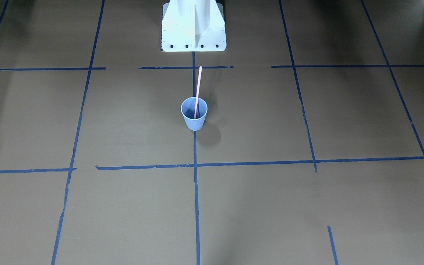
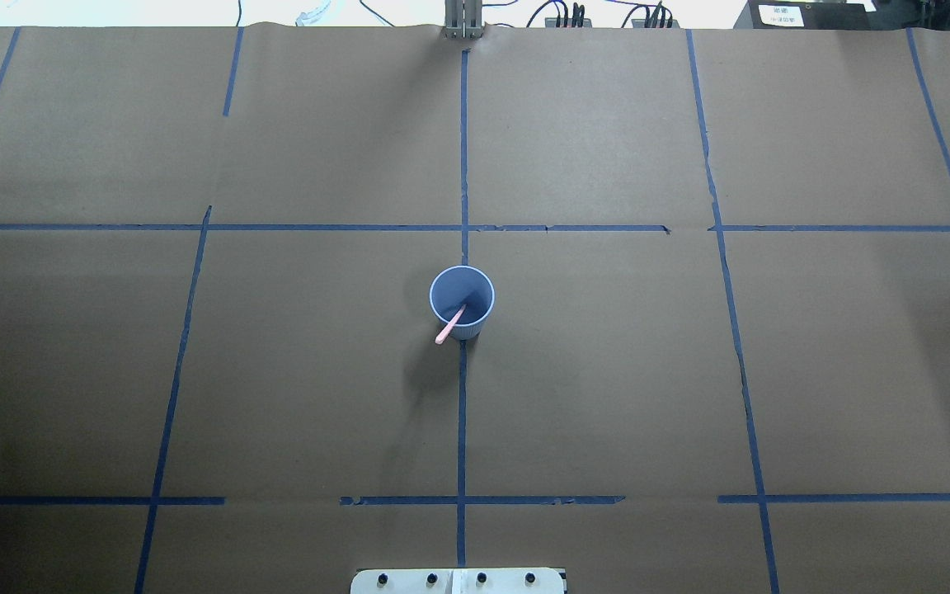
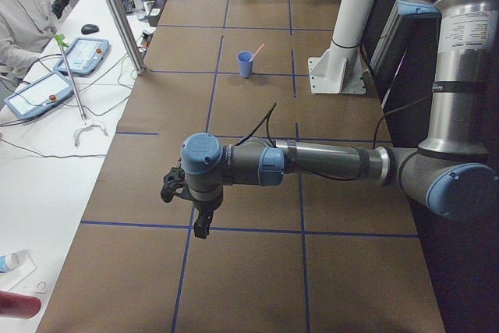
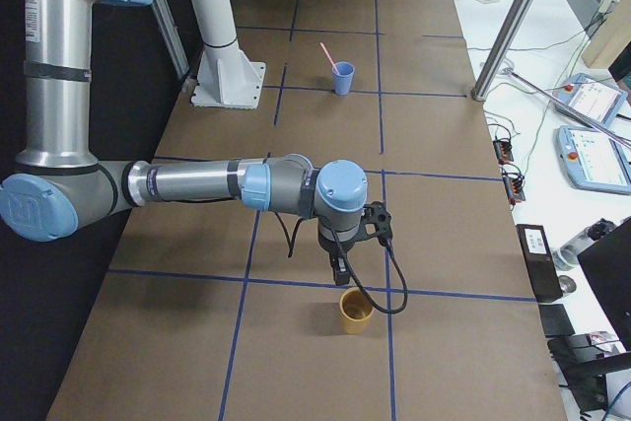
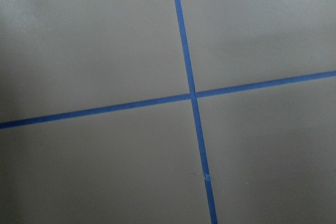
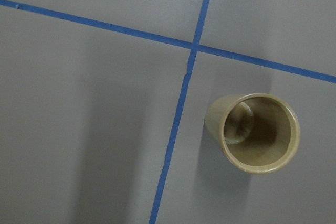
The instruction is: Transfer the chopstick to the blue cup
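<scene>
- The chopstick (image 1: 198,92) is already standing in the blue cup (image 1: 194,116), leaning on its rim. A knock there risks tipping the light cup.
- The left claw (image 3: 201,224) and right claw (image 4: 338,268) are hanging well apart from it; their fingers are apart.
- The right claw is hovering high over a tan cup (image 4: 356,311), which a careless move could be toppling.
- The blue cup is sitting mid-surface (image 1: 307,206), well in from every edge.
</scene>
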